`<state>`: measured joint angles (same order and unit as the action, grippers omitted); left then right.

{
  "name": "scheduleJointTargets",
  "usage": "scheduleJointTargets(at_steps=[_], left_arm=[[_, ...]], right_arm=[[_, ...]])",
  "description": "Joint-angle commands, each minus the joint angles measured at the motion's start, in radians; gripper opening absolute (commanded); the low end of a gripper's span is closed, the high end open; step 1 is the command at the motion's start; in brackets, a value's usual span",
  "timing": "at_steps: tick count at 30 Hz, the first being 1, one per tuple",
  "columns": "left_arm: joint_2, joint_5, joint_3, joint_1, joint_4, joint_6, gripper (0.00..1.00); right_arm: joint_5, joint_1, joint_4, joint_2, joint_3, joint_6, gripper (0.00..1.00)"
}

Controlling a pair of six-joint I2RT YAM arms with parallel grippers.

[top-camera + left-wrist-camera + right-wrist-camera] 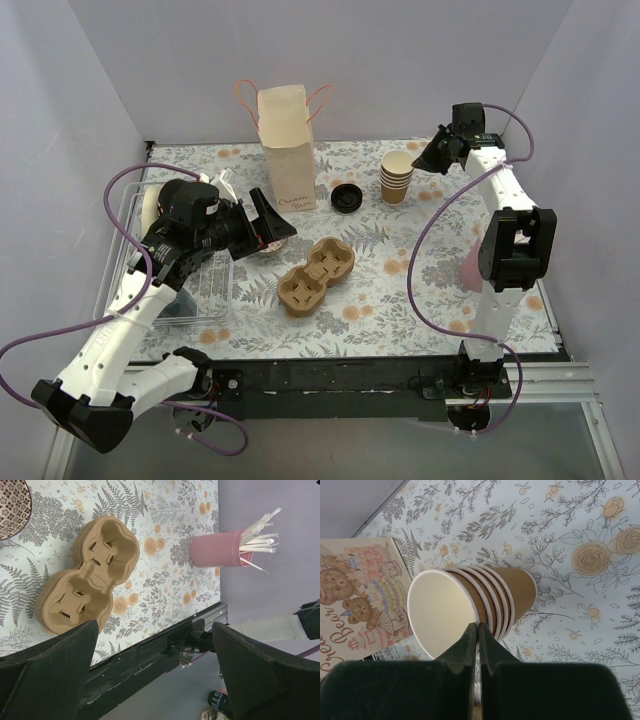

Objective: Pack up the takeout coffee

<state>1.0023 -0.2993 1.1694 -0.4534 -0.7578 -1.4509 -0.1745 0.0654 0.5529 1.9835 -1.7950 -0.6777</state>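
Takeout coffee: its round black lid lies loose, on the table between paper bag and cup stack. It seems flat, with no cup under it. Step, as judged: grasp, top cup held by its rim. Your left gripper is spread beside the pulp carrier. Your right gripper is shut on the rim of the stack's top cup. Next, lift the top cup off the stack.

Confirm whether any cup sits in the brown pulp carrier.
No. In the left wrist view the pulp carrier has bare wells, with only its moulded slots showing.
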Motion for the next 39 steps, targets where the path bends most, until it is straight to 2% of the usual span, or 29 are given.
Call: scheduleJointTargets(at_steps=[1, 2, 6, 8, 17, 24, 28, 34, 39], left_arm=[[0.001, -0.021, 0.007, 0.001, 0.009, 0.015, 0.98], [0.001, -0.018, 0.010, 0.002, 0.006, 0.015, 0.98], [-0.005, -0.017, 0.001, 0.002, 0.006, 0.020, 0.98], [-0.010, -0.014, -0.005, 0.001, 0.006, 0.017, 0.98], [-0.008, -0.014, -0.004, 0.001, 0.015, 0.012, 0.98], [0.004, -0.021, 0.018, 0.002, 0.015, 0.026, 0.98], [0.006, -0.030, 0.024, 0.002, 0.015, 0.038, 0.98], [0.009, -0.031, 0.039, 0.002, -0.004, 0.061, 0.98], [0.001, -0.041, 0.012, 0.002, 0.011, 0.075, 0.98]], right_arm=[[-0.035, -0.016, -0.088, -0.098, 0.055, -0.002, 0.01], [-0.040, -0.016, -0.182, -0.118, 0.098, 0.004, 0.01], [-0.163, -0.055, -0.289, -0.161, 0.215, -0.068, 0.01], [-0.151, -0.055, -0.306, -0.181, 0.236, -0.062, 0.01], [-0.141, -0.056, -0.203, -0.167, 0.053, 0.003, 0.01], [-0.108, -0.082, -0.071, -0.160, -0.148, 0.029, 0.01], [-0.106, -0.082, 0.039, -0.184, -0.181, 0.056, 0.01], [-0.189, -0.067, 0.108, -0.383, 0.006, 0.229, 0.01], [-0.156, 0.057, 0.205, -0.520, 0.201, 0.375, 0.01]])
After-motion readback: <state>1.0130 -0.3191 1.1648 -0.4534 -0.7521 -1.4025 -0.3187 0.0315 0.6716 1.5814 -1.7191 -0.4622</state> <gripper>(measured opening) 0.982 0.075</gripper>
